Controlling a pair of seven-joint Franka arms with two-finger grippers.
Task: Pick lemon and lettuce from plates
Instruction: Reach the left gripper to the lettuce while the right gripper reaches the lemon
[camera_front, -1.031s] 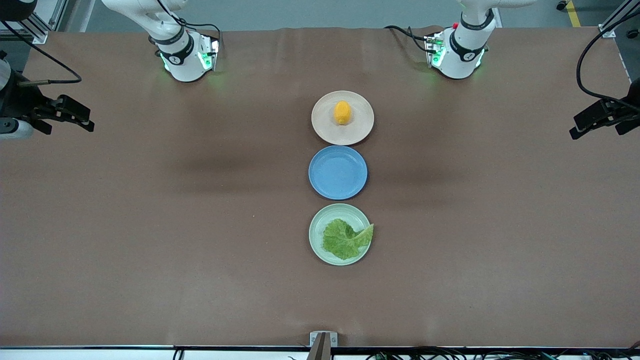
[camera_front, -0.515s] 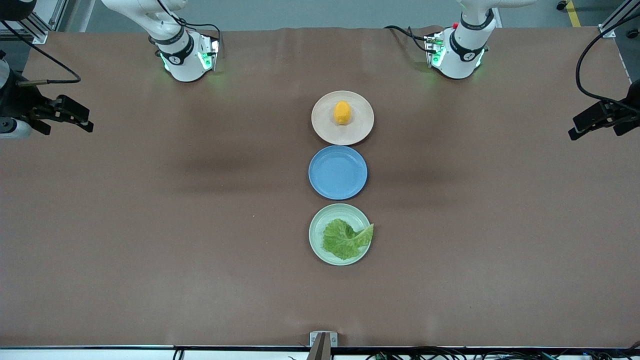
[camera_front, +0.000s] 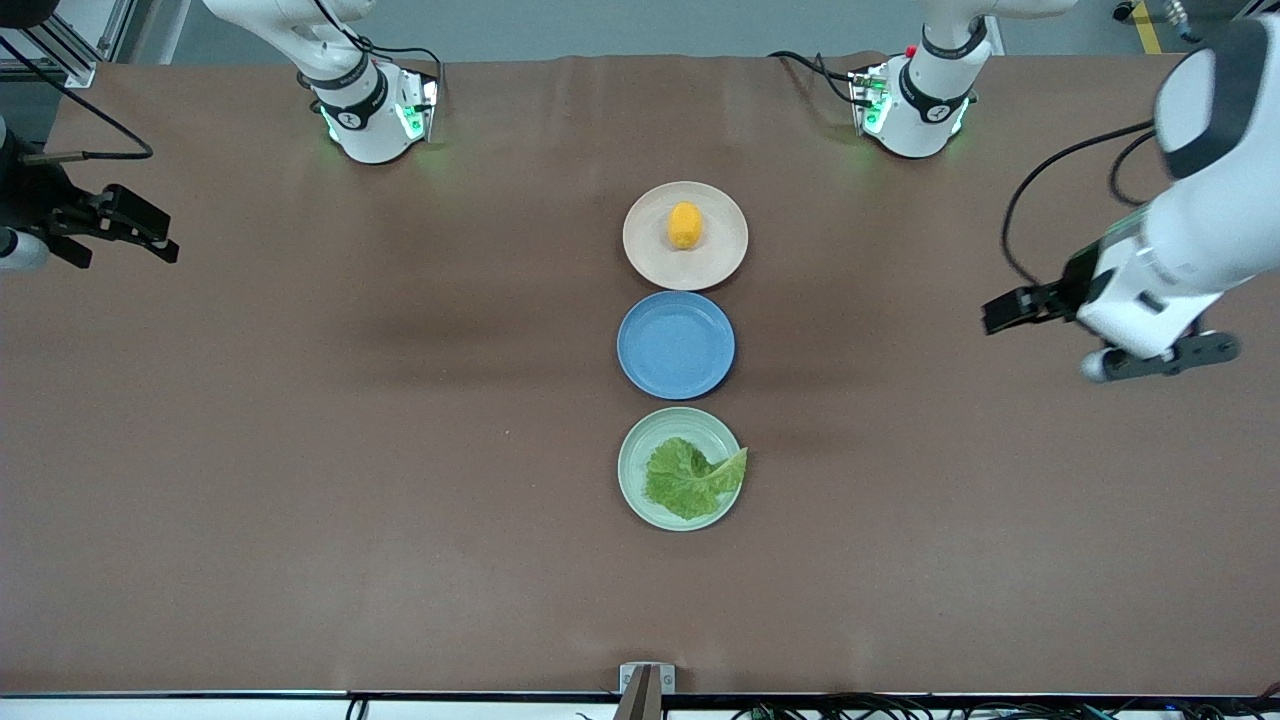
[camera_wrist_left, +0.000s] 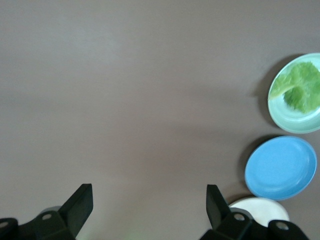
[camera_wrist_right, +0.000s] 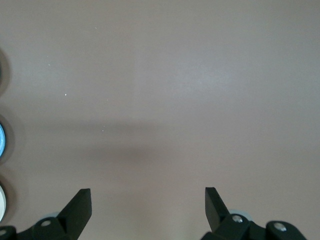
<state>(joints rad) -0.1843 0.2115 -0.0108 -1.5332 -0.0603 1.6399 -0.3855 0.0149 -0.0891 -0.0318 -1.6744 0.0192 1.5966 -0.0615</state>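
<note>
The lemon (camera_front: 684, 225) lies on the beige-pink plate (camera_front: 729, 250), the plate farthest from the front camera. The lettuce (camera_front: 692, 479) lies on the mint green plate (camera_front: 634, 472), the nearest one, with one leaf end over the rim. My left gripper (camera_front: 992, 316) is open and empty over bare table toward the left arm's end, well apart from the plates. Its wrist view shows the open gripper (camera_wrist_left: 149, 200), the lettuce (camera_wrist_left: 302, 90), the mint plate (camera_wrist_left: 281, 114) and the beige plate (camera_wrist_left: 260, 206). My right gripper (camera_front: 165, 240) is open and empty at the right arm's end, also seen in its wrist view (camera_wrist_right: 147, 200).
A blue plate (camera_front: 676, 345) with nothing on it sits between the two task plates, also in the left wrist view (camera_wrist_left: 281, 167); its edge shows in the right wrist view (camera_wrist_right: 1, 140). Brown table mat (camera_front: 400, 450) spreads on both sides of the plate row.
My left arm has swung in from the table's end toward the plate row and nearer to the front camera. My right gripper has stayed in place. Lemon and lettuce have not moved.
</note>
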